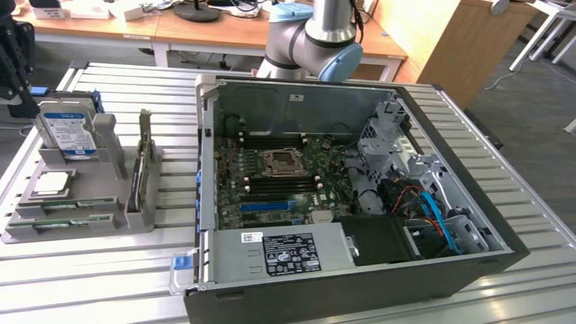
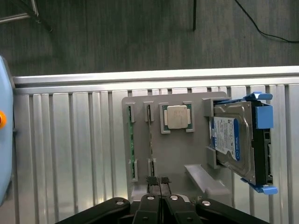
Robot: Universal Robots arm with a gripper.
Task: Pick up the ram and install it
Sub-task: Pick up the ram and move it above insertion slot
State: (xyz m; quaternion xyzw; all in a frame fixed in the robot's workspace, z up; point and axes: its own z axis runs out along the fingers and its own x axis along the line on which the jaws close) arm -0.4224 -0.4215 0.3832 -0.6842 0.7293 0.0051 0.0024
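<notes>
At edge of grey holder (image 2: pixel 187 149) — closed gripper (image 2: pixel 159 181), ram (image 2: pixel 151 140) just beside.

This looks like a robotics lab set up in an office-style room. A robot arm (image 1: pixel 315 40) stands at a slatted metal table (image 1: pixel 90 283) bearing an opened computer case (image 1: pixel 360 300) and a grey parts holder (image 1: pixel 81 235) with a hard drive (image 1: pixel 67 131), a processor (image 2: pixel 176 116) and a ram stick (image 2: pixel 131 140). Behind are what seem to be wooden desks (image 1: pixel 99 30), blurred with clutter. The floor is grey carpet (image 2: pixel 117 37) with a loose cable (image 2: pixel 266 31).
</notes>
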